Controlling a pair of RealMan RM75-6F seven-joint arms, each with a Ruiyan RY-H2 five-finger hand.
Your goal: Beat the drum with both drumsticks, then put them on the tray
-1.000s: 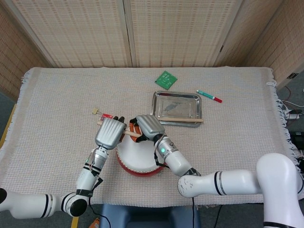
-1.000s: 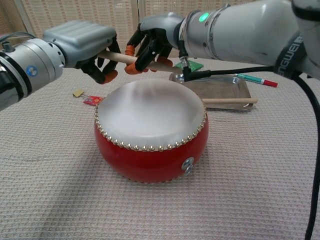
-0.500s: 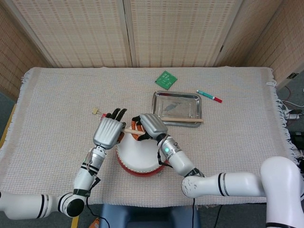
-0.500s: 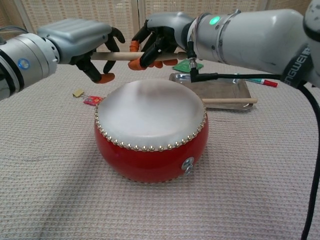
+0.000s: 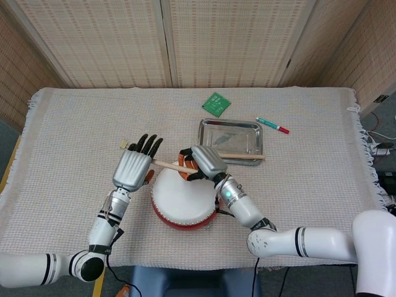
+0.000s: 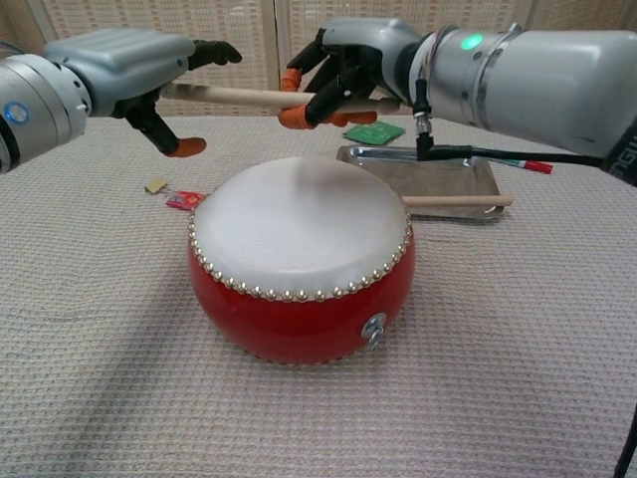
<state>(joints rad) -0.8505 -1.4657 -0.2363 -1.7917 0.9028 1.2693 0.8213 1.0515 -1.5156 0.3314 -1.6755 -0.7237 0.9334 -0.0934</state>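
Above round red drum [image 6: 301, 264]: pale wooden drumstick [image 6: 249, 97] clamped in right hand [image 6: 343, 75]; left hand [image 6: 129, 70] spread, empty. Second wooden stick [image 5: 240, 156] already across steel tray [image 5: 232, 125]. Risk: loose end-grip, stick tipping, rolling off cloth.

Red drum [image 6: 299, 319] with white skin and silver studs is sitting on beige woven cloth [image 5: 309, 179] covering the tabletop. Behind the drum, a silver tray [image 5: 232, 131] is showing a tan drumstick [image 5: 238, 156]; beyond it a green card [image 5: 216, 103] and green-red pen [image 5: 272, 125]. Grey hands' fingers [image 6: 299, 115] are showing black with orange tips.
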